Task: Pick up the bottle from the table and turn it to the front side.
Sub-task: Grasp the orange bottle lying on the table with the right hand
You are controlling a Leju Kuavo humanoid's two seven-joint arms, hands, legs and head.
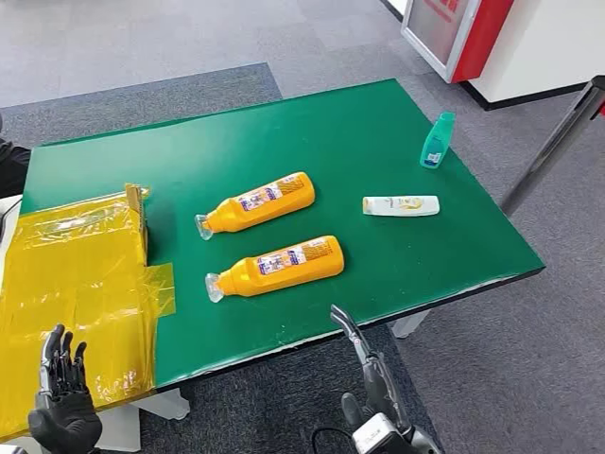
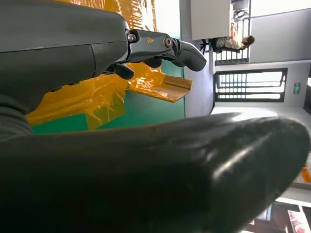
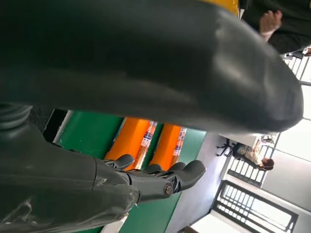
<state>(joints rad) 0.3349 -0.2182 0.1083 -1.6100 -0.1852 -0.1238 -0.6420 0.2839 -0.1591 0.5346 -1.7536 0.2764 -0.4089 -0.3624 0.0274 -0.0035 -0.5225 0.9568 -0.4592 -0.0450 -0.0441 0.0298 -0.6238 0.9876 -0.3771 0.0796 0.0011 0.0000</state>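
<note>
Two orange bottles lie on their sides on the green table (image 1: 356, 132), labels up, caps toward my left. The nearer orange bottle (image 1: 280, 267) is close to the front edge; the farther orange bottle (image 1: 260, 202) lies behind it. Both orange bottles (image 3: 139, 141) also show past my right hand's fingers (image 3: 161, 177) in the right wrist view. My right hand (image 1: 371, 378) hovers just off the table's front edge, below the nearer bottle, fingers apart and holding nothing. My left hand (image 1: 62, 397) is low at the left over the yellow plastic, fingers spread and empty; its fingers (image 2: 165, 48) extend over that plastic.
A white tube (image 1: 400, 205) and a teal bottle (image 1: 438, 139) lie on the table's right part. Yellow plastic sheeting (image 1: 71, 284) with a cardboard piece (image 1: 137, 213) covers the left end. A red and white cabinet (image 1: 463, 28) stands far right. A seated person (image 3: 256, 155) is in the background.
</note>
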